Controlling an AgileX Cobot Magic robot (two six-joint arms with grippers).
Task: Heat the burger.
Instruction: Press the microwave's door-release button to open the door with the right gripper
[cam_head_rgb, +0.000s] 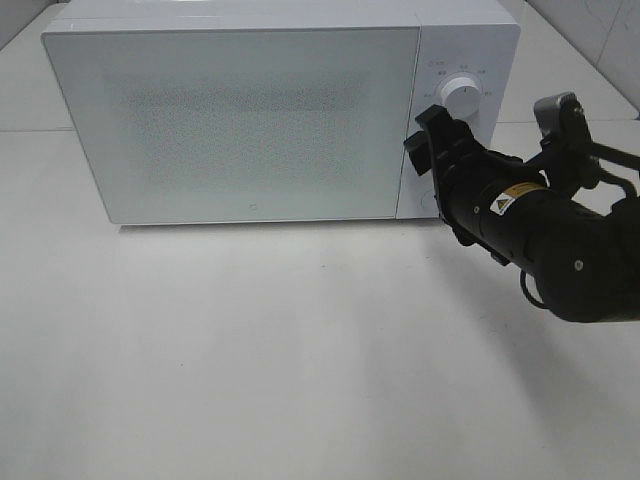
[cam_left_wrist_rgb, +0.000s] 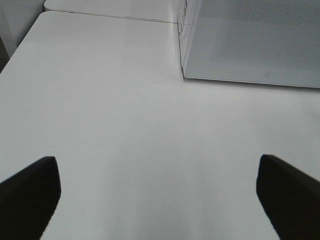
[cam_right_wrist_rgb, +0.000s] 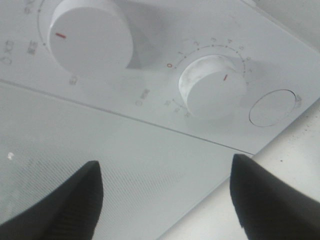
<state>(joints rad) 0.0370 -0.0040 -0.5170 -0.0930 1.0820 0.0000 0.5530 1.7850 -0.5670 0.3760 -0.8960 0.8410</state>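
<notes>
Setting: a white microwave stands at the back of a plain white desk, seen from high up in front.
Door: the microwave door is shut. Its window is a pale speckled grey, and nothing shows through it.
Burger: it appears in none of the views, so I cannot tell where it is.
Control panel: a narrow white strip sits to the right of the door. It carries an upper knob, a timer knob and a round button.
Timer knob: numbers run in an arc round it, and its red mark stands off the zero.
Right arm: the black arm reaches in from the right edge towards the panel.
Right gripper: the gripper is just in front of the panel, below the upper knob, and hides the timer knob from the high view. In its own camera the gripper shows two dark fingers spread well apart. Only the door and panel lie behind the gap, and it holds nothing.
Left gripper: it is seen only in its own camera. The gripper is spread wide, with bare desk between its fingers. It holds nothing, and the front corner of the microwave is ahead of it.
</notes>
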